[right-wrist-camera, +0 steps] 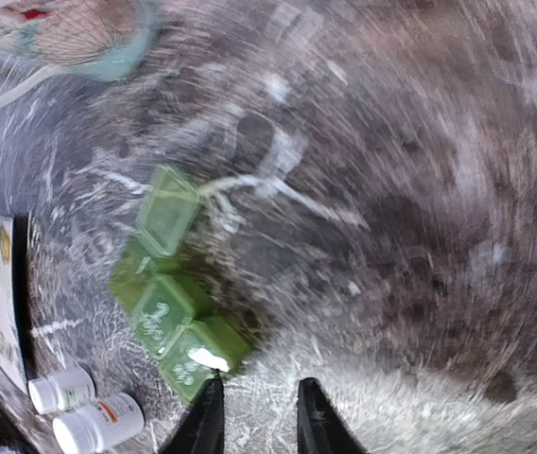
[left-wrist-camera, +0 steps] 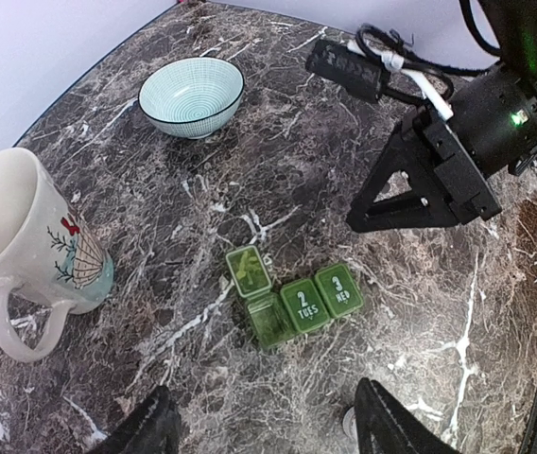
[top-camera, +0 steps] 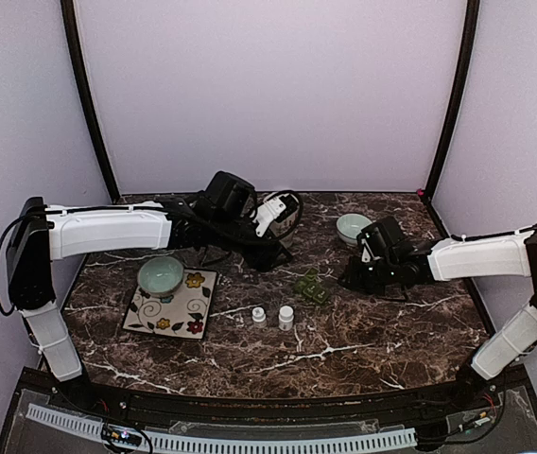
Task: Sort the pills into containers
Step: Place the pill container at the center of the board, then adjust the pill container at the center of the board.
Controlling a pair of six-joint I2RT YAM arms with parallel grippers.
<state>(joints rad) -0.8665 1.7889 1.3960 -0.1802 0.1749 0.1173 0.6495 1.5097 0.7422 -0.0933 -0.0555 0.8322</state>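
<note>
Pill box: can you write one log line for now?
pill box: one end lid open, two shut | left fingers: open, empty | right fingers: closing, empty, near box

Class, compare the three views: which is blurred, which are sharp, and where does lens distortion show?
Right wrist: motion blur streaks the marble table, though the pill box is recognisable. Left wrist: sharp, lid labels legible, but the table edge bows with wide-angle distortion. Top external: sharp and evenly lit, yet the pill bottles look tiny.

translucent green plastic pill box (left-wrist-camera: pixel 292 298), glossy ceramic mug (left-wrist-camera: pixel 25 248), polished dark marble table (left-wrist-camera: pixel 202 189), white plastic bottles (right-wrist-camera: pixel 84 411)
</note>
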